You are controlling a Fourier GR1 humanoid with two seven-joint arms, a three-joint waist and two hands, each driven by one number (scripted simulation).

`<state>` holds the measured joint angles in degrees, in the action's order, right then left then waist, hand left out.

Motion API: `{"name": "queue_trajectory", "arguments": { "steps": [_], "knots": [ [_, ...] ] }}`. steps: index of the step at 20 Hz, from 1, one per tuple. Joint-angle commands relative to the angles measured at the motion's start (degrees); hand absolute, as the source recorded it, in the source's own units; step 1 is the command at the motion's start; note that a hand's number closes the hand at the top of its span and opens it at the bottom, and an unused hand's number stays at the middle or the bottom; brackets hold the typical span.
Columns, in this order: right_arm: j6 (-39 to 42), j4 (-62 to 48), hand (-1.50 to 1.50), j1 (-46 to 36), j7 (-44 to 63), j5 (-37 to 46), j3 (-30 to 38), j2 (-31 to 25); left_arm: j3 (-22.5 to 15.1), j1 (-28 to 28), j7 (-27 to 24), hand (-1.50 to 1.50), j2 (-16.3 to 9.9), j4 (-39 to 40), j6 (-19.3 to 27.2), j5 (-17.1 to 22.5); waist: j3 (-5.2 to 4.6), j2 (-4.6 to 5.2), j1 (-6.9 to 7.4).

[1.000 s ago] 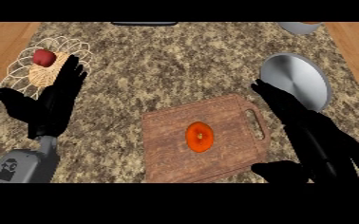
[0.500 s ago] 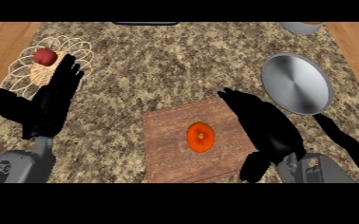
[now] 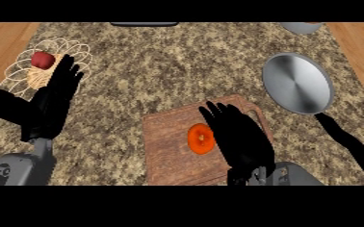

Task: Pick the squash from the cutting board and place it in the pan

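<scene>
A: Squash, the round orange one [image 3: 201, 139], lies on the brown wooden cutting board [image 3: 171, 144]; the right hand [image 3: 238, 134] has slid in from the pan's side, fingers straight, grasping nothing.

B: So pickup is near; the round grey metal pan [image 3: 297, 83] holds nothing; the left hand [image 3: 53, 98] rests open; the wire basket [image 3: 28, 74] holds a red fruit [image 3: 43, 59].

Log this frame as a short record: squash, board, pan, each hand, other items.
squash: orange, lying on the cutting board, not held
pan: grey, nothing in it, right of and beyond the board, dark handle pointing toward the robot
right hand: open, over the board beside the squash, on its right
left hand: open, resting at the left, fingers up
other: wire basket with a red fruit, far left
</scene>
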<state>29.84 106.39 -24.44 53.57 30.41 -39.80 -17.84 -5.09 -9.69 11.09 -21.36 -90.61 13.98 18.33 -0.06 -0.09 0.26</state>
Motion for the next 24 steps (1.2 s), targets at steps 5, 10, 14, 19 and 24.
{"name": "queue_trajectory", "arguments": {
  "steps": [5, 10, 14, 19, 24],
  "knots": [
    [7.3, -1.8, -1.5, -4.4, 13.2, 4.5, -2.9, 8.2, 0.0, -1.3, -0.5, 0.0, 1.6, 2.3, -0.3, -2.1, 0.0, -0.01, -0.3],
    [7.2, -8.1, -1.5, -7.1, 9.1, 7.8, -0.9, 13.6, 0.3, -1.5, 0.6, 0.0, 2.9, 0.8, 0.2, -3.7, 0.03, 0.07, -0.08],
    [7.6, -10.4, -1.5, -4.6, 10.5, 9.9, -1.0, 15.7, 1.0, 3.4, 1.4, 0.0, 2.1, -3.8, -1.2, -2.5, 0.04, -0.06, 0.14],
    [4.6, -19.3, -1.5, -5.7, 7.3, 15.5, -0.2, 17.5, 1.3, -0.2, -1.1, 0.0, 4.1, 1.4, -1.3, -4.0, 0.03, 0.15, -0.11],
    [4.9, -18.2, -1.5, -1.5, 2.4, 17.9, 2.2, 17.2, 1.6, 2.1, -1.3, 0.0, 5.4, -0.4, -2.2, -5.8, 0.05, 0.06, -0.17]
  ]
}}
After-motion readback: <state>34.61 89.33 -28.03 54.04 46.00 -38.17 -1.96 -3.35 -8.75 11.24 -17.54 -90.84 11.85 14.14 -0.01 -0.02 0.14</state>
